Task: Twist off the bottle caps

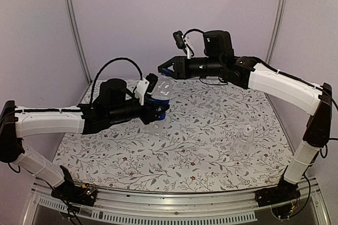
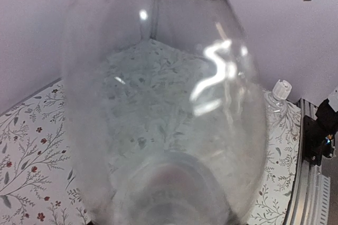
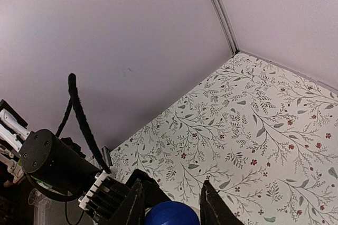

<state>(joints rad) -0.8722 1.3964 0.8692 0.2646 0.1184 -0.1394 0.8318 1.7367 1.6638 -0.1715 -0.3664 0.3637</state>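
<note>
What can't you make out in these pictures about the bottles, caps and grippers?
1. Blue cap: right wrist view, cut off by the bottom edge; whether the right gripper touches it is unclear.
2. Left gripper: left wrist view, its fingers are hidden behind the labelled bottle filling the frame.
3. Unlabelled bottle: top view, too faint against the patterned table to show its cap.

Left fingers [image 1: 152,110] clamped, right fingers [image 3: 214,206] parted, both arms [image 1: 53,121] reaching toward centre
</note>
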